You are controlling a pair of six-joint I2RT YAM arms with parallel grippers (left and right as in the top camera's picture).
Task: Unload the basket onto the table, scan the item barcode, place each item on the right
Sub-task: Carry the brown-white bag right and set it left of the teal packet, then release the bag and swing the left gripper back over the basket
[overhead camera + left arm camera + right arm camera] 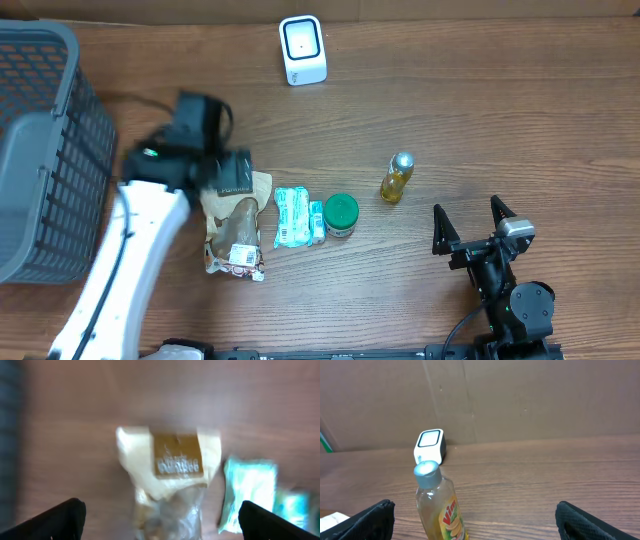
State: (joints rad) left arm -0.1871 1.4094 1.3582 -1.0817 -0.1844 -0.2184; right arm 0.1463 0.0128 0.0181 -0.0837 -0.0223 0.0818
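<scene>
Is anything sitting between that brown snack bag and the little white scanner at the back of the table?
Nothing visible does. Only bare table lies between the snack bag and the scanner. The teal packet, green-lidded jar and bottle lie off to one side. The open left gripper hovers over the bag.

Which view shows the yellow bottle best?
Right wrist: the bottle stands close, with its cap and label clearly visible. Overhead shows it small and from above, right of the green lid. The left wrist view misses it.
</scene>
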